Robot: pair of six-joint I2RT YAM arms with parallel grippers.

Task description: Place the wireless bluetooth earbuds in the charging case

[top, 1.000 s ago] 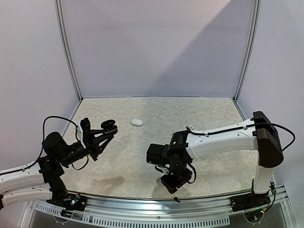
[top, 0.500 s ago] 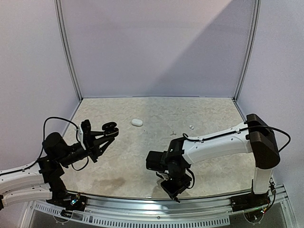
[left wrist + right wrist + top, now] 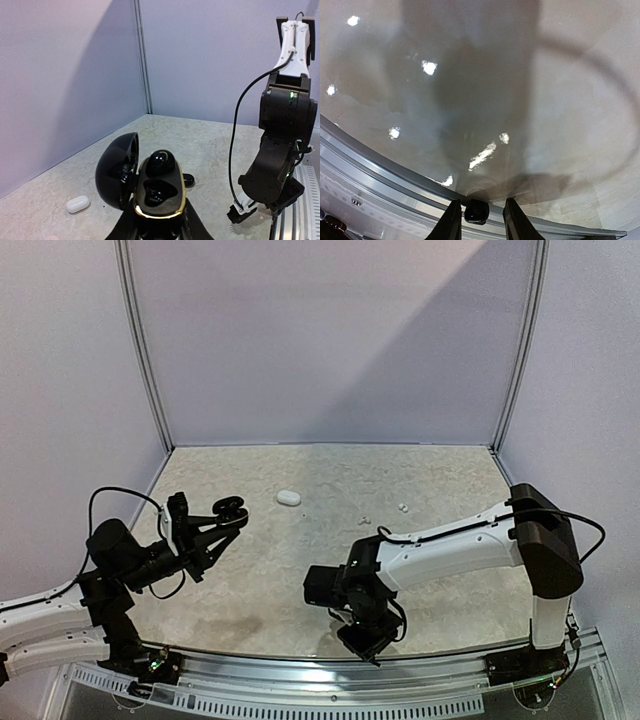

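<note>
My left gripper (image 3: 232, 510) is shut on the open black charging case (image 3: 159, 192) and holds it above the table's left side. The lid (image 3: 117, 172) is swung to the left. One glossy black earbud (image 3: 160, 162) sits in the far slot; the near slot is empty. Another small black piece shows at the case's right edge. My right gripper (image 3: 365, 640) points down at the table's front edge. Its jaws are apart around a black earbud (image 3: 476, 212), with a gap on the right side. Two white earbuds (image 3: 403, 507) (image 3: 365, 519) lie at mid right.
A closed white case (image 3: 289, 497) lies on the table at the back middle; it also shows in the left wrist view (image 3: 78, 204). The metal front rail (image 3: 380, 170) runs just beyond the right fingers. Walls enclose the back and sides.
My right arm has dipped slightly toward the front edge, leaving the white earbuds behind it in clearer view. The left gripper with the case has barely moved.
</note>
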